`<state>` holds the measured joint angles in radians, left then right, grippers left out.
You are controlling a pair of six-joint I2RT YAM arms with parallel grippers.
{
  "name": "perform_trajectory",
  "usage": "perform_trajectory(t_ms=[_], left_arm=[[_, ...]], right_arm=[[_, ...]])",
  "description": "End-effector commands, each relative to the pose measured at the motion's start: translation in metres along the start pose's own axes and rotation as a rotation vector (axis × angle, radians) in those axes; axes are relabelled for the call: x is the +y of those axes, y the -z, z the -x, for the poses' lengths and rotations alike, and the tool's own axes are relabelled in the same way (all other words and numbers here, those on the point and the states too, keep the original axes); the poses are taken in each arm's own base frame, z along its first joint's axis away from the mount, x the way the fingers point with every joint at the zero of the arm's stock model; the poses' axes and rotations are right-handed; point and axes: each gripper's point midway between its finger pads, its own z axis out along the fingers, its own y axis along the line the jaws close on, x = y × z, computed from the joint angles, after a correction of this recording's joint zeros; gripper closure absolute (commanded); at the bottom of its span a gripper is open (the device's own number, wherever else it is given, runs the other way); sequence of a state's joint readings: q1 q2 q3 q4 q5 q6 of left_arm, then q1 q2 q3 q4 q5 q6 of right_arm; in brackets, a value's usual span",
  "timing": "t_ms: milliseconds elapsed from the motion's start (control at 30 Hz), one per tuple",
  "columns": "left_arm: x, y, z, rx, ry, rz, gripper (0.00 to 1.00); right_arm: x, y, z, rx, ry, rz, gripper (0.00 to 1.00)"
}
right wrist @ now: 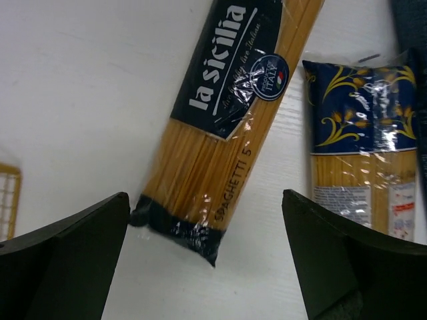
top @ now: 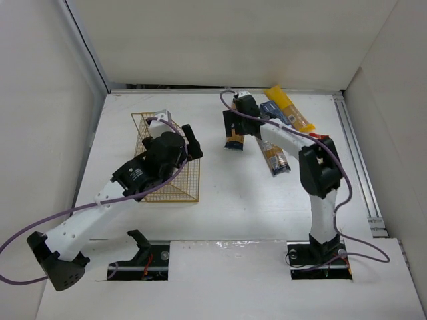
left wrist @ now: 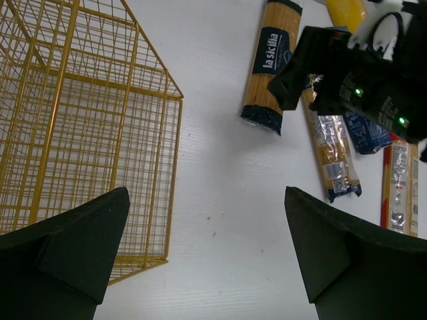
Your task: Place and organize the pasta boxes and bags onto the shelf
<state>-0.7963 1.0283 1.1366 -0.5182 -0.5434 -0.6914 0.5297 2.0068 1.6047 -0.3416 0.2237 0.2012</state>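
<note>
The gold wire shelf [top: 167, 160] lies left of centre, also in the left wrist view [left wrist: 80, 133]. My left gripper [top: 193, 142] is open and empty at its right edge [left wrist: 207, 227]. My right gripper [top: 233, 127] is open above the near end of the orange-yellow pack with dark blue label [right wrist: 227, 127], not touching it. That pack [top: 235, 139] lies on the table. Beside it lie the clear-and-blue bag [top: 275, 157], the dark blue box [top: 273, 112] and the yellow bag [top: 288, 108]. The red-orange pack [left wrist: 400, 187] is mostly hidden by the right arm in the top view.
White walls close the table at the back and both sides. A metal rail [top: 360, 160] runs along the right edge. The right arm [top: 320, 167] stretches over the packs. A purple cable [top: 167, 123] loops over the shelf.
</note>
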Motion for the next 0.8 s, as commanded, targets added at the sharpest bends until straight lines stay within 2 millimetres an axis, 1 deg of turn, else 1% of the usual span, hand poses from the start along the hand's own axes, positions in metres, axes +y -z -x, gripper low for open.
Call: perform_trajectory(t_ms=[0, 33, 67, 100, 133, 167, 200, 233, 267, 300, 333, 367, 433, 467, 500, 533, 567, 600, 633, 667, 700, 733, 767], left_arm=[[0.001, 0.004, 0.0, -0.008, 0.024, -0.025, 0.0], [0.003, 0.002, -0.005, 0.0, 0.017, -0.018, 0.0], [0.006, 0.003, -0.007, 0.001, 0.016, -0.016, 0.0], [0.005, 0.006, -0.003, -0.012, 0.028, -0.029, 0.0], [0.007, 0.004, -0.007, -0.005, 0.022, -0.022, 0.0], [0.007, 0.007, -0.004, -0.012, 0.028, -0.029, 0.0], [0.009, 0.006, -0.008, -0.007, 0.023, -0.024, 0.0], [0.01, 0.007, -0.004, -0.024, 0.048, -0.017, 0.0], [0.011, 0.009, 0.0, -0.037, 0.064, -0.015, 0.0], [0.011, 0.009, 0.0, -0.037, 0.065, -0.015, 0.0], [0.012, 0.012, 0.002, -0.043, 0.07, -0.021, 0.0], [0.012, 0.012, 0.002, -0.05, 0.068, -0.028, 0.0], [0.009, 0.012, 0.002, -0.049, 0.073, -0.041, 0.0], [0.009, 0.014, 0.004, -0.054, 0.078, -0.047, 0.0], [0.01, 0.014, 0.004, -0.054, 0.067, -0.046, 0.0], [0.012, 0.012, 0.001, -0.048, 0.061, -0.04, 0.0], [0.01, 0.012, 0.002, -0.055, 0.054, -0.046, 0.0], [0.01, 0.012, 0.002, -0.055, 0.054, -0.046, 0.0], [0.008, 0.014, 0.007, -0.062, 0.06, -0.053, 0.0], [0.01, 0.012, 0.003, -0.051, 0.041, -0.042, 0.0], [0.01, 0.014, 0.005, -0.05, 0.04, -0.041, 0.0], [0.01, 0.011, 0.002, -0.044, 0.034, -0.035, 0.0], [0.01, 0.011, 0.002, -0.044, 0.034, -0.035, 0.0]], right_arm=[[-0.003, -0.015, 0.005, 0.042, -0.047, -0.056, 0.0], [-0.002, -0.028, 0.002, 0.059, -0.05, -0.072, 0.0], [0.0, -0.035, 0.003, 0.059, -0.051, -0.072, 0.0], [0.001, -0.04, 0.0, 0.072, -0.047, -0.076, 0.0], [0.003, -0.052, -0.01, 0.102, -0.041, -0.071, 0.0], [0.005, -0.054, -0.003, 0.091, -0.044, -0.068, 0.0], [0.007, -0.057, -0.006, 0.104, -0.052, -0.063, 0.0], [0.002, -0.062, -0.005, 0.104, -0.07, -0.072, 0.0], [0.005, -0.068, -0.01, 0.117, -0.079, -0.062, 0.0], [-0.001, -0.072, -0.014, 0.127, -0.083, -0.071, 0.0], [0.002, -0.075, -0.013, 0.126, -0.085, -0.06, 0.0], [0.003, -0.082, -0.018, 0.14, -0.081, -0.064, 0.0], [-0.001, -0.089, -0.025, 0.176, -0.081, -0.069, 0.0], [-0.001, -0.091, -0.026, 0.187, -0.079, -0.071, 0.0], [0.0, -0.09, -0.02, 0.183, -0.071, -0.069, 0.0], [-0.003, -0.09, -0.019, 0.178, -0.069, -0.087, 0.02], [-0.005, -0.093, -0.023, 0.183, -0.066, -0.099, 0.05], [-0.005, -0.095, -0.025, 0.183, -0.066, -0.099, 0.17], [-0.005, -0.096, -0.021, 0.169, -0.069, -0.096, 0.29], [-0.009, -0.094, -0.021, 0.173, -0.076, -0.094, 0.51], [-0.007, -0.092, -0.018, 0.164, -0.08, -0.082, 0.97], [-0.011, -0.095, -0.022, 0.172, -0.069, -0.074, 1.0], [-0.009, -0.089, -0.014, 0.158, -0.061, -0.058, 1.0]])
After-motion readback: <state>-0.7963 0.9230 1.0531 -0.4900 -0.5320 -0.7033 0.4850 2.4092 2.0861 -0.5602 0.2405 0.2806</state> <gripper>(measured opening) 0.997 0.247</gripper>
